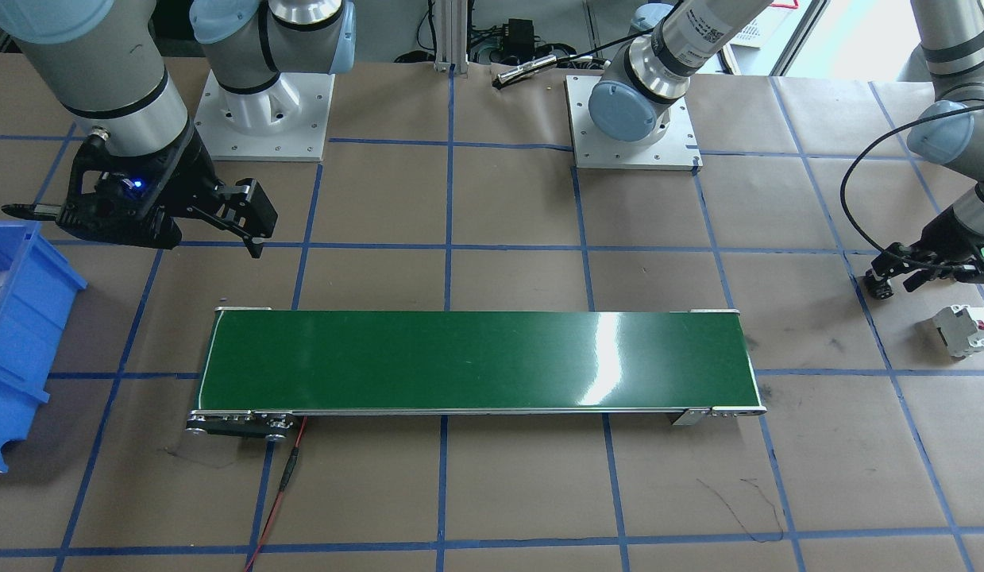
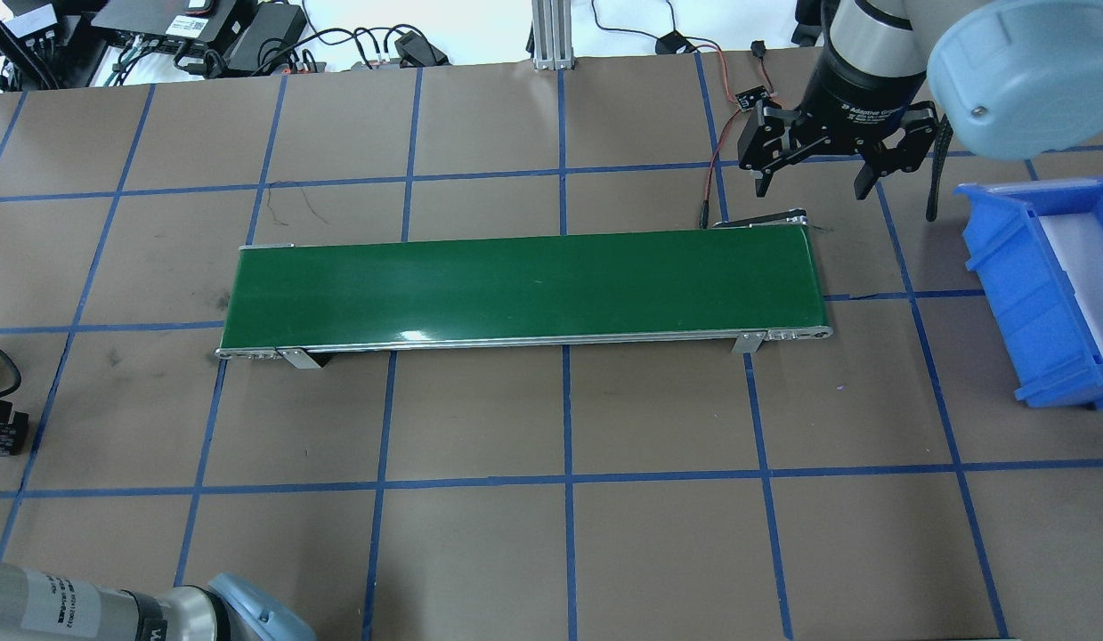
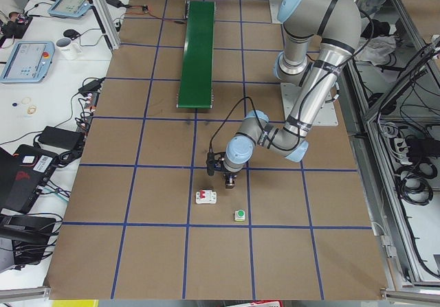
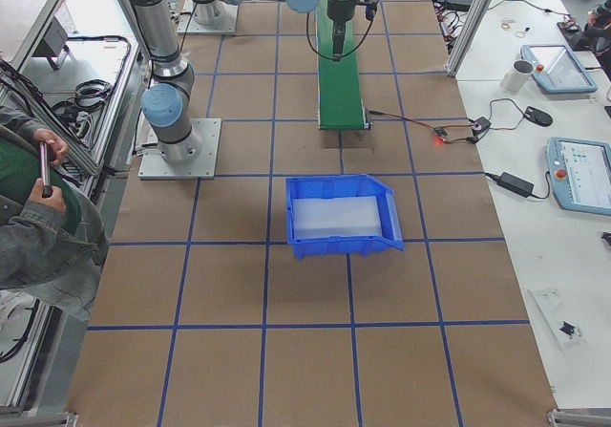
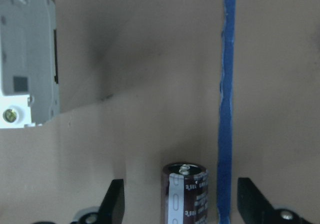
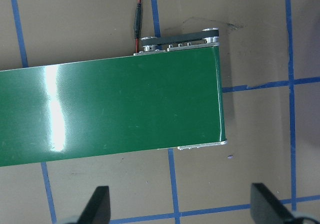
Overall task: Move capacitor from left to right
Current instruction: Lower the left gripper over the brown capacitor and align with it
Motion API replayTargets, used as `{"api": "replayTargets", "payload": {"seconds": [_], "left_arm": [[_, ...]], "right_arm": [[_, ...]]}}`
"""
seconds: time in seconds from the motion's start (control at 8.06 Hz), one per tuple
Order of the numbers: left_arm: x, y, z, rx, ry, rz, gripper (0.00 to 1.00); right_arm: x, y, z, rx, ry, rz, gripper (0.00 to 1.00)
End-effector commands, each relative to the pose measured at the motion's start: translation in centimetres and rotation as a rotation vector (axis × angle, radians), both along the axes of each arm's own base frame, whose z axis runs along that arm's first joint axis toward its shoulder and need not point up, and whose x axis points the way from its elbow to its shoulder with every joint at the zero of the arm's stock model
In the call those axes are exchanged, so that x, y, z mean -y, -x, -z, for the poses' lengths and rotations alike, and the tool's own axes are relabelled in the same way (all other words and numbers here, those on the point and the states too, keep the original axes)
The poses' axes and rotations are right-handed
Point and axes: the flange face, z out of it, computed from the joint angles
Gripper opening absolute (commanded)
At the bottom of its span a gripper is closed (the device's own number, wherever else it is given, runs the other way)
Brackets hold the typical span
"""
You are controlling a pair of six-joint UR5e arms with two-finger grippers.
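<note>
The capacitor (image 5: pixel 185 194), a small dark cylinder with a pale stripe, lies on its side on the brown paper next to a blue tape line. My left gripper (image 5: pixel 182 209) is open, with a finger on each side of the capacitor and a gap to each. In the front-facing view the left gripper (image 1: pixel 901 278) is low over the table at the far right. In the left side view the capacitor (image 3: pixel 232 180) sits under the gripper. My right gripper (image 2: pixel 811 185) is open and empty, hovering near the conveyor's right end.
The green conveyor belt (image 2: pixel 524 289) lies across the middle of the table. A white breaker with a red tab (image 1: pixel 964 330) lies near the left gripper, and a green-capped button (image 3: pixel 239 215) lies beyond it. A blue bin (image 2: pixel 1041 294) stands at the right.
</note>
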Motion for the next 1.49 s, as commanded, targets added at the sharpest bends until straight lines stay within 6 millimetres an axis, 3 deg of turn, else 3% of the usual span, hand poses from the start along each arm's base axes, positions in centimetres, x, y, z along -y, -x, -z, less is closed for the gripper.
{"api": "replayTargets", "payload": {"seconds": [0.0,0.25,0.62,1.12,1.36], "left_arm": [[0.0,0.0,0.2,-0.002,-0.003,0.0,0.79],[-0.1,0.1,0.3,-0.008,-0.01,-0.001,0.79],[-2.0,3.5,2.8,-0.028,-0.018,-0.074,0.79],[-2.1,3.5,3.4,-0.025,-0.027,-0.065,0.81],[-2.7,3.0,2.5,0.03,-0.079,-0.06,0.87]], "right_arm": [[0.0,0.0,0.0,0.0,0.0,0.001,1.0],[0.0,0.0,0.0,0.0,0.0,0.0,1.0],[0.0,0.0,0.0,0.0,0.0,0.0,1.0],[0.0,0.0,0.0,-0.001,-0.003,0.0,1.0],[0.0,0.0,0.0,-0.001,-0.003,0.0,1.0]]}}
